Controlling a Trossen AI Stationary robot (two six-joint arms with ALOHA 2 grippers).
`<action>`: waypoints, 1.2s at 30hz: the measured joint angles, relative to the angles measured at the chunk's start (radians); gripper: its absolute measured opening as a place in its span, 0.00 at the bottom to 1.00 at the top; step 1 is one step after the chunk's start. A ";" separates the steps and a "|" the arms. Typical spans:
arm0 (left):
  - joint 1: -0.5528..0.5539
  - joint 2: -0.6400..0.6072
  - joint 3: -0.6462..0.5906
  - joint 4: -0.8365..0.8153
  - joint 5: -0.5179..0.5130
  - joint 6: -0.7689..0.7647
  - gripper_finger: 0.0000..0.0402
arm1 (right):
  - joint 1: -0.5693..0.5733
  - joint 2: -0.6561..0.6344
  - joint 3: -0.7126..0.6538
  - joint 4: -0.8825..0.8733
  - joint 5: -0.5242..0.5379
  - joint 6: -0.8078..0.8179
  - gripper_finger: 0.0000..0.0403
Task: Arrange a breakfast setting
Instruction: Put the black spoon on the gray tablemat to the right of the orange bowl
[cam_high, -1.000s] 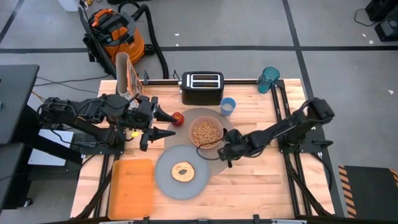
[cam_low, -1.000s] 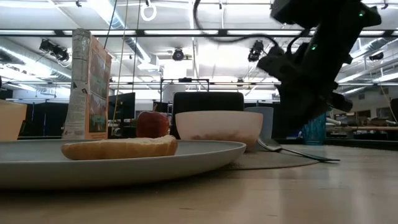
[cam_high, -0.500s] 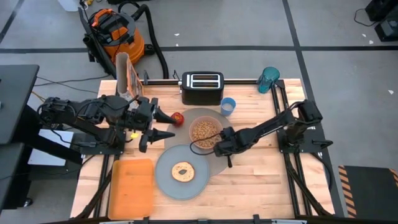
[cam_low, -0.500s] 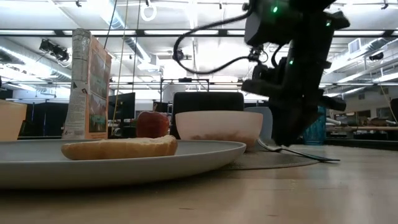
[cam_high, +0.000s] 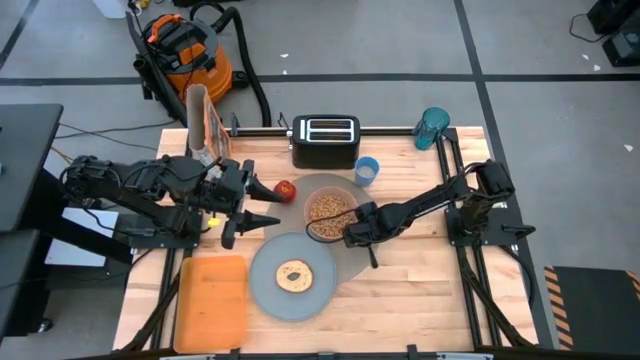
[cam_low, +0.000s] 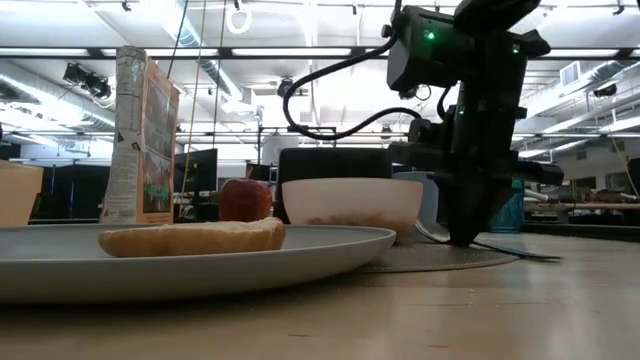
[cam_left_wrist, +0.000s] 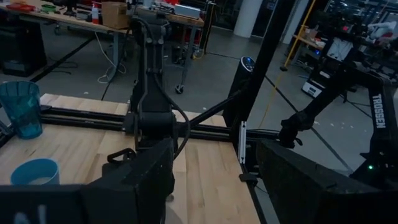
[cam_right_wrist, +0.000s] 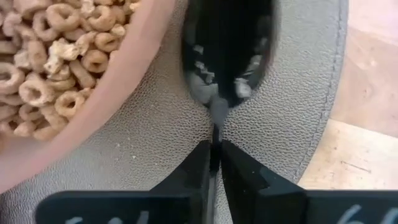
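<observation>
A metal spoon (cam_right_wrist: 227, 50) lies on the round grey-brown mat (cam_right_wrist: 143, 143), right beside the pink bowl (cam_high: 328, 210) of cereal rings. My right gripper (cam_right_wrist: 215, 163) points down over it, shut on its handle. The spoon's handle (cam_high: 373, 257) runs out past the mat's edge toward the near side. A red apple (cam_high: 286, 189) sits at the mat's left, with my left gripper (cam_high: 268, 202) held open just left of it, touching nothing. A grey plate (cam_high: 268, 292) with a piece of bread lies near the front. A small blue cup (cam_high: 367, 170) stands behind the mat. My right gripper pinches the spoon's handle just behind its bowl (cam_right_wrist: 216, 124) between its two fingertips (cam_right_wrist: 200, 163). The fingers come from above, pointing steeply down, one on each side of the thin handle. The spoon's bowl lies on the mat and the handle's free end (cam_low: 515, 252) is low over the table.
A black toaster (cam_high: 325, 141) and a cereal box (cam_high: 200, 125) stand along the far edge, a teal glass (cam_high: 434, 127) at the far right corner. An orange tray (cam_high: 210, 303) lies at the near left. Bare wood shows at the near right.
My right gripper has moved a little toward the bowl, sunk down onto the spoon and tipped more steeply downward. The spoon has shifted slightly, its handle end a little further to the right.
</observation>
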 joint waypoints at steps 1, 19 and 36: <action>0.000 0.000 0.000 0.000 0.000 0.001 0.59 | 0.000 0.000 0.000 -0.001 -0.004 0.011 0.09; 0.000 0.000 0.000 0.000 0.001 0.001 0.59 | -0.051 -0.009 0.000 -0.021 -0.077 0.177 0.07; 0.000 0.000 0.000 0.000 0.036 0.019 0.59 | -0.080 -0.009 -0.001 -0.022 -0.088 0.187 0.11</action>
